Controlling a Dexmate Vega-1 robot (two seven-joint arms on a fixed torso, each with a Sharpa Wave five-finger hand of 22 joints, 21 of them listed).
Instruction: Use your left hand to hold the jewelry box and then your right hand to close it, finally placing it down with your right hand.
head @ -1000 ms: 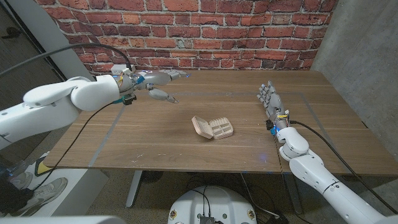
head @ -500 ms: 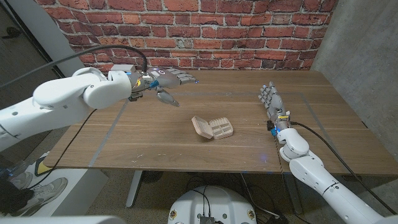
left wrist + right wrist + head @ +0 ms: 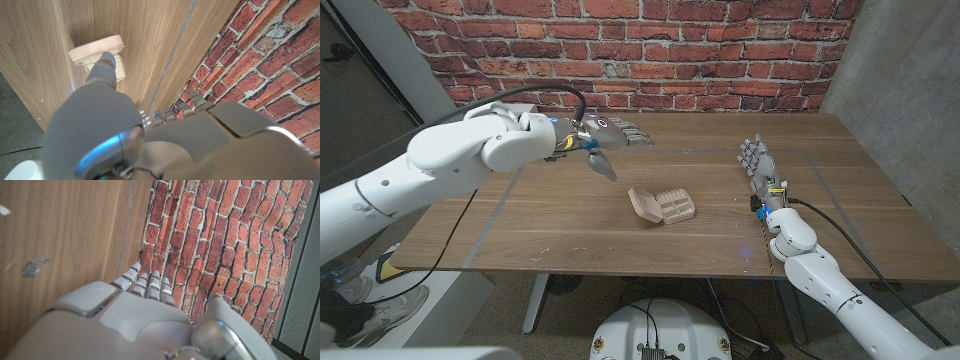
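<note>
An open beige jewelry box (image 3: 661,205) lies at the middle of the wooden table (image 3: 560,220), its lid tilted up on the left side. My left hand (image 3: 605,140) hovers above the table behind and to the left of the box, fingers stretched out and apart, holding nothing. The left wrist view shows the box (image 3: 97,51) beyond my left hand (image 3: 150,135), thumb pointing toward it. My right hand (image 3: 756,162) is held edge-on above the table at the right, well away from the box, fingers straight and empty. The right wrist view shows my right hand (image 3: 145,315) facing the brick wall.
A red brick wall (image 3: 650,55) runs behind the table. A grey concrete wall (image 3: 910,100) stands at the right. Thin taped lines mark a rectangle on the tabletop (image 3: 500,205). A shoe (image 3: 395,300) lies on the floor at the lower left.
My left arm has swung to the right over the table, bringing the hand closer to the jewelry box. The right hand and the box have stayed still.
</note>
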